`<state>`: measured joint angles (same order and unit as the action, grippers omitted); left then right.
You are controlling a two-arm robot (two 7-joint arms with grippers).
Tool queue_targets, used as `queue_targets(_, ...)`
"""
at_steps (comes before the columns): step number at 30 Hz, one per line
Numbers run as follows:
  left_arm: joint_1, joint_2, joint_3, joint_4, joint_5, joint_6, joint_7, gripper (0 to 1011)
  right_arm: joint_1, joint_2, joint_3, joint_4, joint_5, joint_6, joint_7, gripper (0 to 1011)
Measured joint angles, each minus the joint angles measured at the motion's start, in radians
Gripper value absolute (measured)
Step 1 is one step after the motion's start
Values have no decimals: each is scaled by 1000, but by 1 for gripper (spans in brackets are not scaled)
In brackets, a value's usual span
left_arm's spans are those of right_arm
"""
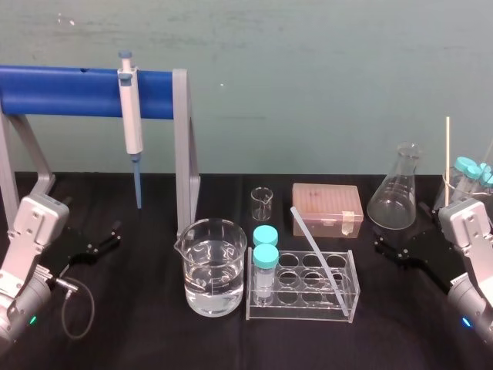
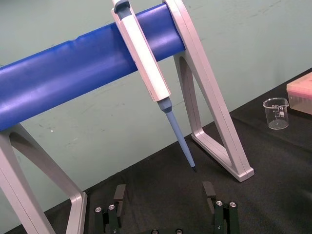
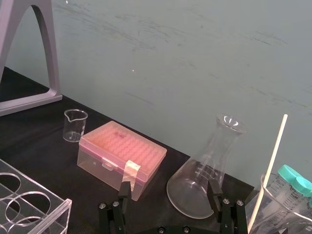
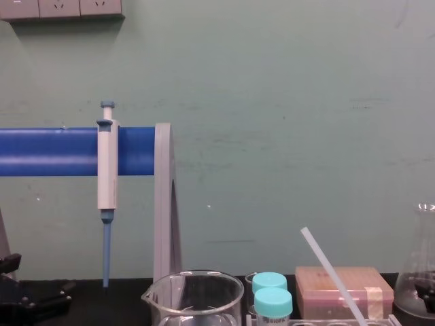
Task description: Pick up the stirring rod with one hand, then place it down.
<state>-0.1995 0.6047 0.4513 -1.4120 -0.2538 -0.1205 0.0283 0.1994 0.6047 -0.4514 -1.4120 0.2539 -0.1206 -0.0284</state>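
The stirring rod (image 1: 316, 248) is a translucent white rod leaning slantwise in the clear tube rack (image 1: 350, 307) at the table's middle; its upper end points back-left. In the chest view the stirring rod (image 4: 332, 274) rises above the rack. My left gripper (image 1: 98, 243) rests low at the left, open and holding nothing, far from the rod; its wrist view shows the left gripper (image 2: 164, 195) with jaws spread over bare black cloth. My right gripper (image 1: 397, 248) sits at the right in front of the conical flask (image 1: 394, 199), also open and holding nothing, as seen at the right gripper (image 3: 169, 192).
A large beaker (image 1: 215, 266) of water stands left of the rack, which holds two teal-capped tubes (image 1: 266, 262). Behind are a small beaker (image 1: 262, 203) and pink tip box (image 1: 327, 210). A pipette (image 1: 131, 123) hangs on the blue stand (image 1: 69, 91). A thin stick (image 1: 447, 154) stands at far right.
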Motion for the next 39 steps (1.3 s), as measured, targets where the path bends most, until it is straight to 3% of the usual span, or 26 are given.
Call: queue_targets(39, 0, 0, 0, 0, 0, 0, 0, 1000, 0, 0, 0, 0, 0, 0, 0, 1000)
